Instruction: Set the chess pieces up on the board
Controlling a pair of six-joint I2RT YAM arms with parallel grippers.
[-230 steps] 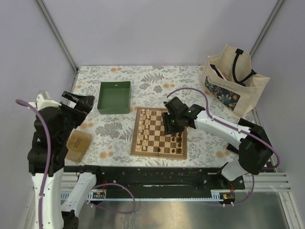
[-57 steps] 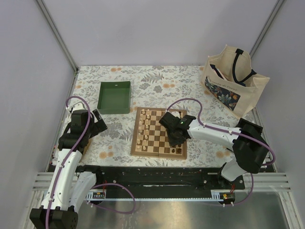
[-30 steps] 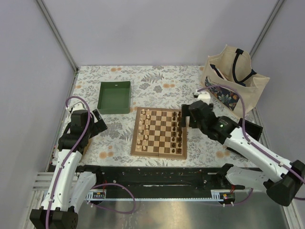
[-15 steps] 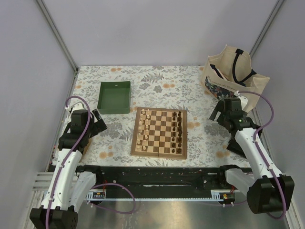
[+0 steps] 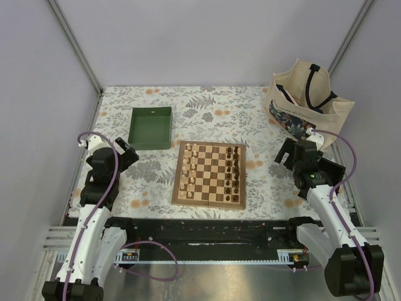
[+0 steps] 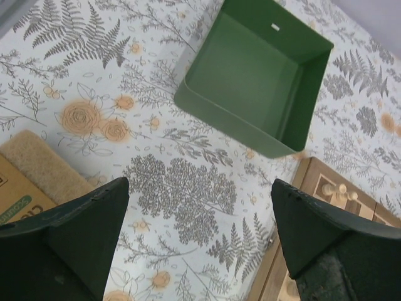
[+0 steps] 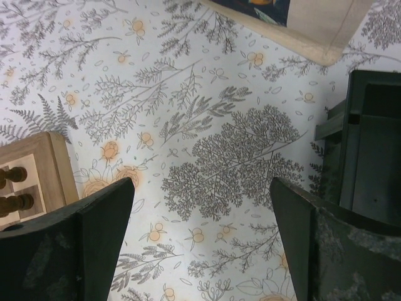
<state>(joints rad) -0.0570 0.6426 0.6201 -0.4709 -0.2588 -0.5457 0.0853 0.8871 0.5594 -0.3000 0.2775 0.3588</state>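
The board [image 5: 213, 176] lies in the middle of the table. Pale chess pieces [image 5: 191, 168] fill its two left columns and dark chess pieces [image 5: 236, 170] line its right side. My left gripper [image 5: 123, 152] hovers open over the tablecloth left of the board, with nothing between its fingers [image 6: 75, 241]. In the left wrist view a board corner [image 6: 316, 179] with pale pieces [image 6: 338, 188] shows at the right. My right gripper [image 5: 286, 153] stands open and empty over the cloth right of the board. The right wrist view catches the board's edge [image 7: 53, 160] and two dark pieces [image 7: 14, 188].
A green tray [image 5: 150, 127] sits at the back left, seen empty in the left wrist view [image 6: 257, 75]. A cloth tote bag [image 5: 307, 103] stands at the back right. A cardboard box with a sponge [image 6: 31, 182] lies by the left gripper. A black mount [image 7: 369, 150] is beside the right gripper.
My right arm has drawn back from over the dark pieces to the cloth right of the board. The left arm has come down. No piece has visibly moved in the last second.
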